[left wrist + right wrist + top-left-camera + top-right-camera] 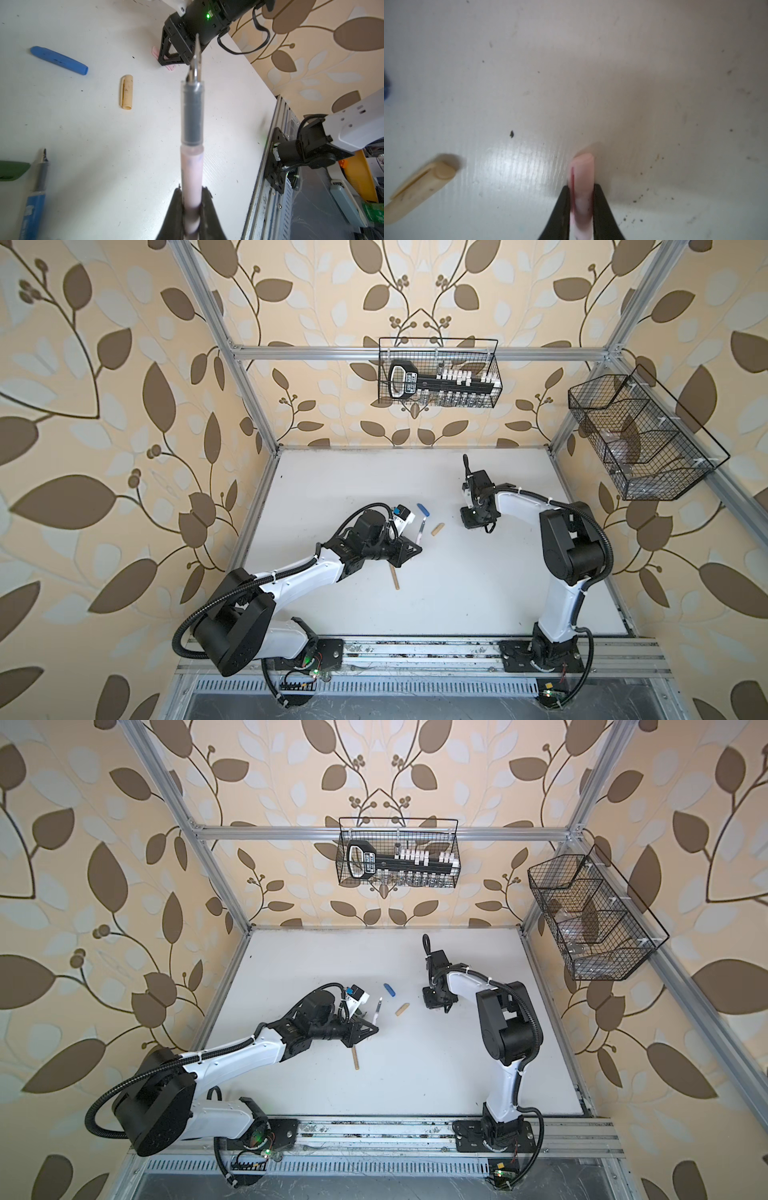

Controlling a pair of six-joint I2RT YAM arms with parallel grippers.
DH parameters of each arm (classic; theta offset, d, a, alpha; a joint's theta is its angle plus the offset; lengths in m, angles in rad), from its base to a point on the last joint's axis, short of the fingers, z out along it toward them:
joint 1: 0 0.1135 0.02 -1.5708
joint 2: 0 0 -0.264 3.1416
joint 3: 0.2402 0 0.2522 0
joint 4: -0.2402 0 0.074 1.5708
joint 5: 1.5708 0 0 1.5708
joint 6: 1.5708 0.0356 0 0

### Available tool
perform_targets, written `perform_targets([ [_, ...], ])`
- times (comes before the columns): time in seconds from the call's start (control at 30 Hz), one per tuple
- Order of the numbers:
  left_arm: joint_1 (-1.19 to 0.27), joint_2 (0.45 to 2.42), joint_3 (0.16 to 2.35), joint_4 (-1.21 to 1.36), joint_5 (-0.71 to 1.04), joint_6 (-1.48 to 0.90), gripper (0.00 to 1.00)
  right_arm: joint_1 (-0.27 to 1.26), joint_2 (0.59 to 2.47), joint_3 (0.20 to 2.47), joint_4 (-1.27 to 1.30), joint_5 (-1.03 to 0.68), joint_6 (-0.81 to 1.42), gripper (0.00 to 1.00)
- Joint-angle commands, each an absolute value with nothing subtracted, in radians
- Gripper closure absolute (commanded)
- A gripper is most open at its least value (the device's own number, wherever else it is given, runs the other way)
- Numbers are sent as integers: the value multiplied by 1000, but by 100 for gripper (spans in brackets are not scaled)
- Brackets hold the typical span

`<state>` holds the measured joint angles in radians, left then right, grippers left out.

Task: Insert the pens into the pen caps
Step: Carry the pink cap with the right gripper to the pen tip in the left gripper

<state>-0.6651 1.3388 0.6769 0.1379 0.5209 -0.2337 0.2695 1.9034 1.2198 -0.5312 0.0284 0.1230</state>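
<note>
Room: white tabletop [591, 62] bare ahead of right gripper [581, 188].
Right gripper: pinches pale pink plastic cap [583, 166].
Left gripper [192, 194]: pinches slim pale pink pen [191, 164].

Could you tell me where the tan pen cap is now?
In both top views the tan pen cap lies on the table, between the pink pen and the right gripper, just below the blue pen cap.
</note>
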Motion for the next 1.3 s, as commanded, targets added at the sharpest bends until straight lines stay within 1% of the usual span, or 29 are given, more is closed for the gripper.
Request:
perform_targets([
  [0.0, -695, 1353, 735, 135, 517, -185, 100, 262, 1832, 1134, -486, -42, 155, 82],
  [0.13, -720, 1375, 744, 135, 499, -178, 100, 252, 1726, 1037, -394, -115, 194, 82],
  [0.33, -749, 1416, 761, 139, 492, -178, 100, 234, 1551, 870, -196, -280, 299, 82],
  [0.43, -756, 1426, 764, 144, 492, -181, 100, 230, 1474, 786, -73, -346, 376, 82],
  [0.6, -765, 1424, 764, 146, 493, -181, 100, 235, 1350, 629, 205, -443, 566, 82],
  [0.73, -769, 1419, 764, 146, 492, -181, 100, 272, 1287, 596, 286, -425, 623, 82],
  [0.93, -770, 1417, 766, 144, 499, -183, 100, 314, 1246, 557, 407, -417, 710, 82],
  [1.27, -772, 1408, 762, 144, 497, -181, 100, 345, 1190, 546, 440, -397, 749, 82],
])
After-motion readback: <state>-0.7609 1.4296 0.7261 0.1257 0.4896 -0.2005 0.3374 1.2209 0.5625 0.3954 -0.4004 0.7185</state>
